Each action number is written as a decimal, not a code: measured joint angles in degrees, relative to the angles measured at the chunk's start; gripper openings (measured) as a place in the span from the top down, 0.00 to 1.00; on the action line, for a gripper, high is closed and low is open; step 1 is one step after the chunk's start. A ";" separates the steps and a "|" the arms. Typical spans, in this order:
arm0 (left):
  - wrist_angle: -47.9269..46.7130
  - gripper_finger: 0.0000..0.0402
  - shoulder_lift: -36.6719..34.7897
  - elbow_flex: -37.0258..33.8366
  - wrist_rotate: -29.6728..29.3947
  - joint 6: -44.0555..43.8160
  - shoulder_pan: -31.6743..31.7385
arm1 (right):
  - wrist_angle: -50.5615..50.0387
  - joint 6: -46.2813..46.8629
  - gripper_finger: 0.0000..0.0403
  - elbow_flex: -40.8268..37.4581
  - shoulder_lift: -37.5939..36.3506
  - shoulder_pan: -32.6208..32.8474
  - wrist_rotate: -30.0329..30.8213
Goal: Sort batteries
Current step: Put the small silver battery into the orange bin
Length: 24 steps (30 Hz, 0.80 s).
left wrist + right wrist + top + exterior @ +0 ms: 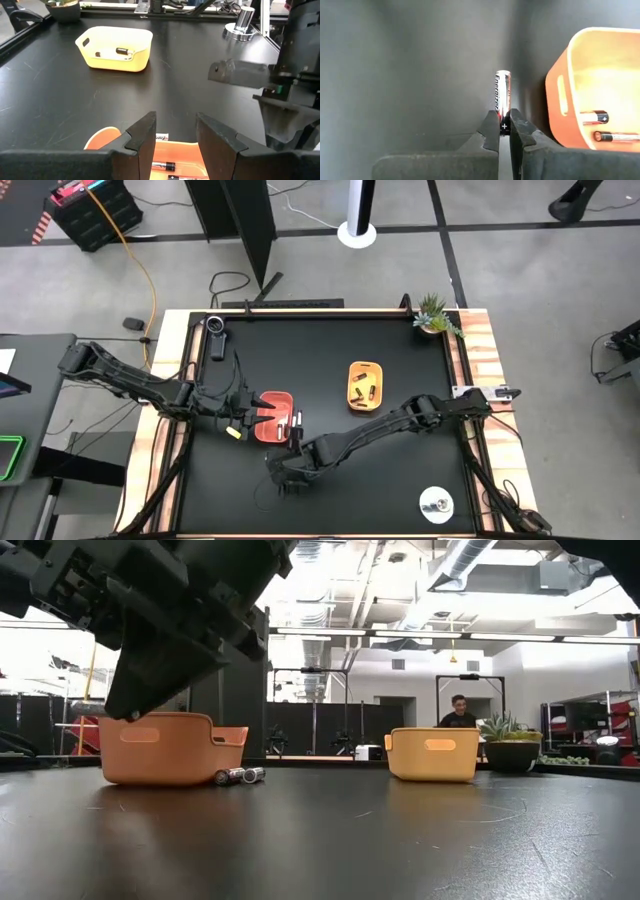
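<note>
The right gripper (503,131) is above one Energizer battery (502,97) just beside the orange tray (274,416), left of the bench's middle (its lower end is hidden between the fingers). The left gripper (175,142) hangs wide open and empty over the orange tray, where batteries show only partly. More batteries lie in the yellow tray (363,384) toward the middle.

1. We count two trays on the tabletop: one orange tray (273,416), one yellow tray (364,384).
2. One silver disc (436,503) near the front right corner.
3. One potted plant (436,314) at the back right corner.
4. Two batteries (239,776) beside the orange tray.
</note>
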 joint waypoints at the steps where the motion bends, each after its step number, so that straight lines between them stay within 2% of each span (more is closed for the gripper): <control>1: 0.00 0.67 0.00 0.00 -0.02 0.01 -0.01 | -0.38 -0.02 0.95 0.47 -0.02 0.00 0.09; 12: 0.06 0.67 -0.09 0.00 0.00 0.16 0.00 | -7.22 -2.45 0.95 5.19 -0.02 -0.46 2.93; 24: 0.07 0.67 -0.11 -0.01 0.37 0.68 -0.02 | -10.03 -5.00 0.95 7.13 -0.02 -2.25 3.08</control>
